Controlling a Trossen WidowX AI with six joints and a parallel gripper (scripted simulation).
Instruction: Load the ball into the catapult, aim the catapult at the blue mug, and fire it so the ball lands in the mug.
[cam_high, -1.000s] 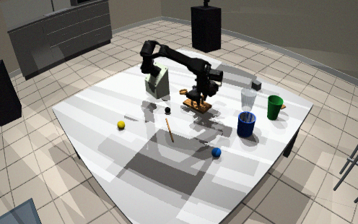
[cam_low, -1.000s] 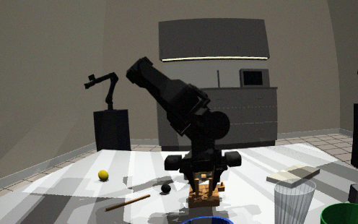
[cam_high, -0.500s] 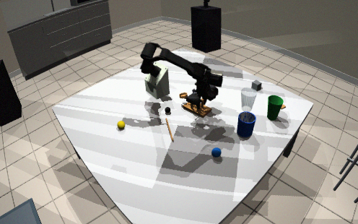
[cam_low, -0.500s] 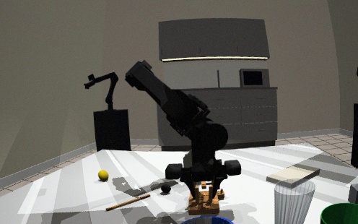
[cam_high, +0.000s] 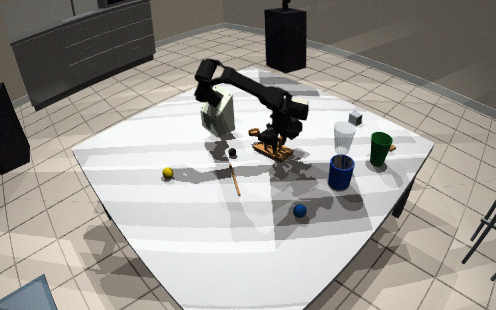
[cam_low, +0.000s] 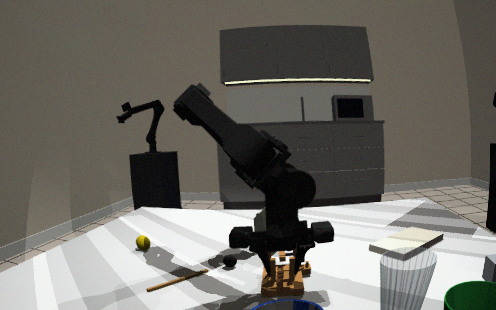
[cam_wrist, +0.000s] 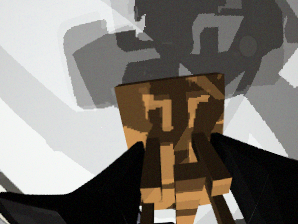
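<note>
The wooden catapult (cam_high: 274, 150) (cam_low: 283, 281) (cam_wrist: 170, 107) stands on the white table, left of the blue mug (cam_high: 341, 173), whose rim just shows at the bottom of the exterior view (cam_low: 287, 303). My gripper (cam_high: 274, 140) (cam_low: 283, 261) (cam_wrist: 177, 143) reaches down over the catapult, and its two black fingers press on the sides of the frame. A small black ball (cam_high: 232, 152) (cam_low: 229, 260) lies on the table left of the catapult. A yellow ball (cam_high: 168, 172) (cam_low: 143, 242) lies further left. A blue ball (cam_high: 300, 210) lies near the front. No ball sits in the catapult.
A thin wooden stick (cam_high: 235, 180) (cam_low: 177, 280) lies near the black ball. A clear ribbed cup (cam_high: 344, 137) (cam_low: 407, 280) and a green mug (cam_high: 380, 148) (cam_low: 470, 297) stand by the blue mug. A pale box (cam_high: 220, 116) stands by the arm's base. A small grey cube (cam_high: 355, 118) sits at the back right.
</note>
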